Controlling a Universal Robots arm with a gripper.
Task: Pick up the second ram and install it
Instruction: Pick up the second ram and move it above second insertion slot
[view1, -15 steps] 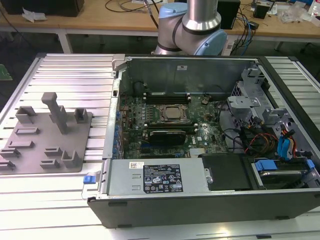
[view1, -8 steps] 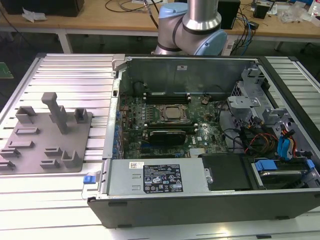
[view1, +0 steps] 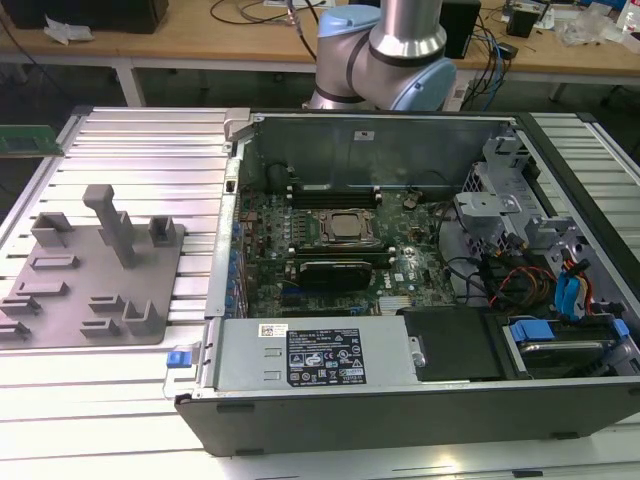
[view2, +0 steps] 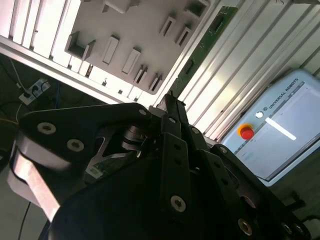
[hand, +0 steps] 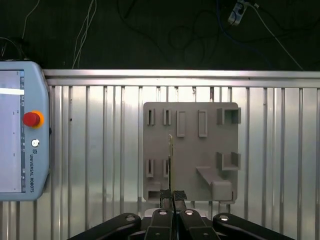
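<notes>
The gripper (hand: 172, 193) is pinched narrow on the ram (hand: 171, 160) and holds it near the middle, so the stick lies crosswise under the fingertips and sticks out on both sides. In the first wrist view the ram shows edge-on as a thin line across the grey plate (hand: 192, 150), which lies flat on the ribbed table (hand: 100, 150). In the second wrist view its green face and dark chips show (view2: 212, 32), slanting away from the gripper (view2: 170, 100) past the plate's edge (view2: 135, 25). A pendant (hand: 20, 130) lies beside the table. In the exterior view the arm (view1: 400, 40) rises behind the open case (view1: 400, 420); the plate (view1: 100, 285) sits on that view's left, and a green board (view1: 28, 138) lies at the far left edge.
</notes>
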